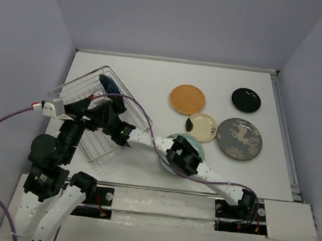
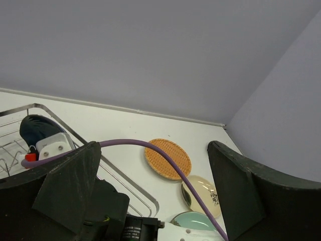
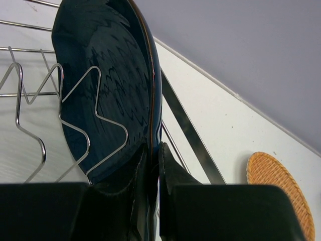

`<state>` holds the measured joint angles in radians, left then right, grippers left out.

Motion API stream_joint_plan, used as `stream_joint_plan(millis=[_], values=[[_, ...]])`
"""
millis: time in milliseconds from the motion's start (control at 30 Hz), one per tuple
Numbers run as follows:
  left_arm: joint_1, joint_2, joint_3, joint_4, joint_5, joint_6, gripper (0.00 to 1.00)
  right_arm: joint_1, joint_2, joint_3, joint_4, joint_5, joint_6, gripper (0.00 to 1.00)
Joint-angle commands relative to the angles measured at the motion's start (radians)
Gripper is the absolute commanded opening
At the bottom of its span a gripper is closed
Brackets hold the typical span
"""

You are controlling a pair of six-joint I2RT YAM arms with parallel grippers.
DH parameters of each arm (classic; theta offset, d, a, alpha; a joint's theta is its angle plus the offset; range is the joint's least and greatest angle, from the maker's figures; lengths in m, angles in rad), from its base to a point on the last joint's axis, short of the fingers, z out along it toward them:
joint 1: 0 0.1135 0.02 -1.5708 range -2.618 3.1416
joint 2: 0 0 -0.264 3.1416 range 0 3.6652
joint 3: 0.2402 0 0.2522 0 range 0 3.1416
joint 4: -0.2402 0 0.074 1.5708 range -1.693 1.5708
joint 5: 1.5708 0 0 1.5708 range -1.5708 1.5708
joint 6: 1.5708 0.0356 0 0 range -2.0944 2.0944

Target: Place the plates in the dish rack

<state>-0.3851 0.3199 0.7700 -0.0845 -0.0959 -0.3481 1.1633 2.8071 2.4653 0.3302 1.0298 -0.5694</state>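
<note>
Right pincer [image 3: 154,155] clamped on the blue plate's [image 3: 105,85] rim. The plate stands upright among the tines of the rack [image 1: 77,88], at nine o'clock on the table [image 1: 154,76]. Lower it straight and release only once seated, or I judge it tips. White matte tabletop, grey walls [image 1: 178,18] close around.

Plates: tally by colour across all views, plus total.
dark blue plate: 1
orange plate: 1
cream plate: 1
pale teal plate: 1
grey deer plate: 1
black plate: 1
Total: 6
</note>
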Motion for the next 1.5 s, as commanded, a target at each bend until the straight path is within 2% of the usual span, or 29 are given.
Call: stream_joint_plan(millis=[0,333,433,467,500,567,700,900,933,967,1000,1033,1067,1100,1133,1167,1200,1233,1333,1367,1400,1433,1467], values=[[-0.003,0.030,0.020,0.078,-0.016,0.021,0.99,-0.016,-0.040,-0.026,-0.037,0.004,0.095,0.07],[-0.003,0.070,0.023,0.118,-0.019,0.035,0.99,-0.131,-0.101,0.031,-0.122,-0.046,0.252,0.07],[0.000,0.071,0.011,0.118,-0.037,0.046,0.99,-0.131,-0.141,-0.020,-0.126,-0.114,0.287,0.30],[0.000,0.071,0.008,0.120,-0.047,0.050,0.99,-0.131,-0.150,-0.035,-0.135,-0.132,0.299,0.41],[0.006,0.070,0.002,0.120,-0.054,0.055,0.99,-0.131,-0.159,-0.045,-0.157,-0.148,0.319,0.58],[0.011,0.070,-0.012,0.115,-0.068,0.064,0.99,-0.131,-0.201,-0.048,-0.212,-0.175,0.384,0.69],[0.031,0.059,-0.032,0.106,-0.074,0.063,0.99,-0.131,-0.354,-0.163,-0.227,-0.247,0.494,0.73],[0.035,0.022,-0.069,0.086,-0.100,0.070,0.99,-0.131,-0.676,-0.544,-0.260,-0.440,0.686,0.78],[0.035,0.021,-0.070,0.086,-0.093,0.070,0.99,-0.131,-0.807,-0.630,-0.258,-0.539,0.721,0.78],[0.034,0.024,-0.072,0.086,-0.088,0.069,0.99,-0.131,-0.875,-0.813,-0.250,-0.581,0.802,0.78],[0.034,0.030,-0.074,0.088,-0.079,0.066,0.99,-0.131,-0.944,-0.915,-0.237,-0.620,0.837,0.77],[0.034,0.034,-0.077,0.088,-0.059,0.063,0.99,-0.131,-1.082,-1.013,-0.226,-0.687,0.873,0.75],[0.034,0.039,-0.077,0.091,-0.045,0.061,0.99,-0.131,-1.151,-1.204,-0.211,-0.707,0.943,0.71],[0.032,0.048,-0.077,0.091,-0.032,0.060,0.99,-0.140,-1.222,-1.299,-0.209,-0.724,0.982,0.58],[0.032,0.054,-0.078,0.091,-0.007,0.051,0.99,-0.140,-1.361,-1.389,-0.209,-0.758,1.058,0.50],[0.034,0.059,-0.078,0.092,0.005,0.047,0.99,-0.140,-1.436,-1.478,-0.211,-0.776,1.095,0.18],[0.032,0.067,-0.080,0.092,0.016,0.044,0.99,-0.154,-1.510,-1.646,-0.214,-0.806,1.138,0.07],[0.032,0.070,-0.080,0.094,0.030,0.041,0.99,-0.163,-1.584,-1.724,-0.221,-0.824,1.179,0.07],[0.031,0.074,-0.083,0.095,0.045,0.038,0.99,-0.172,-1.868,-1.947,-0.319,-0.824,1.345,0.09],[0.031,0.073,-0.083,0.095,0.047,0.038,0.99,-0.172,-1.931,-1.986,-0.400,-0.818,1.417,0.16],[0.031,0.073,-0.084,0.095,0.050,0.037,0.99,-0.172,-2.048,-2.049,-0.436,-0.814,1.448,0.34],[0.031,0.073,-0.084,0.095,0.050,0.038,0.99,-0.172,-2.099,-2.074,-0.460,-0.809,1.470,0.43],[0.031,0.074,-0.084,0.095,0.047,0.041,0.99,-0.188,-2.174,-2.094,-0.512,-0.807,1.512,0.57]])
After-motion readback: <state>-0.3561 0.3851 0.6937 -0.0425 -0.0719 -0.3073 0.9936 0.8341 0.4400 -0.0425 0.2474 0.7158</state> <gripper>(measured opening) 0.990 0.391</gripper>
